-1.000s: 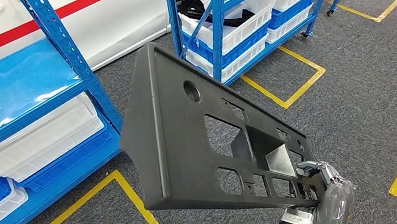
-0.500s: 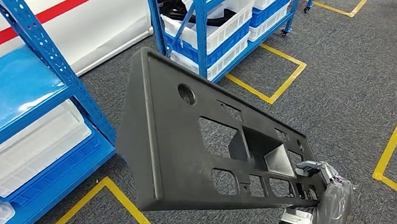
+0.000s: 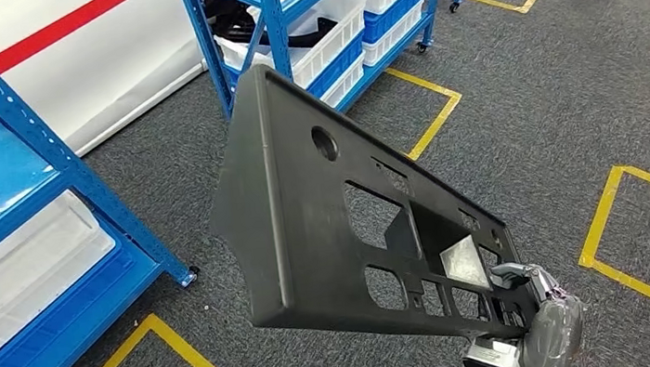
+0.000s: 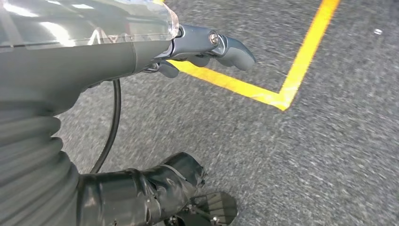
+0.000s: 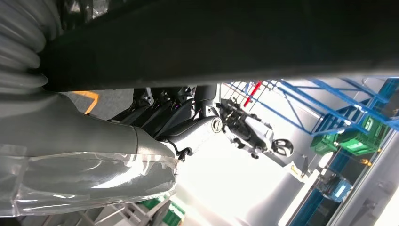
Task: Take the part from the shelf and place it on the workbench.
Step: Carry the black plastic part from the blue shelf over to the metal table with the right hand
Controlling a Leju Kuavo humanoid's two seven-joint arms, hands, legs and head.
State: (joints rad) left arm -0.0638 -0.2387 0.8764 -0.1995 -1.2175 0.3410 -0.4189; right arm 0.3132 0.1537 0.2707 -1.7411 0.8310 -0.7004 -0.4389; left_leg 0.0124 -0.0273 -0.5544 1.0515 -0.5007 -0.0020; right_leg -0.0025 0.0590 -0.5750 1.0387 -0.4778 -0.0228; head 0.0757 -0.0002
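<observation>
Currently in the carry step, as I judge it: my right hand [image 3: 529, 294] grips the near right end of the part [image 3: 345, 228], a long dark panel held clear of the grey carpet [image 3: 568, 135], slanting up and far-left; my left hand [image 4: 207, 47] hangs empty, fingers loosely apart; blue shelving [image 3: 40, 181] stands close left of the panel's far end; open floor lies right; workbench unseen, so next I need to swing the long edge clear of the uprights.

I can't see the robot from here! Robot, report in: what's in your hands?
Right hand grips the panel by its near end. Left hand holds nothing, hangs over carpet. Blue shelf close on the left.
</observation>
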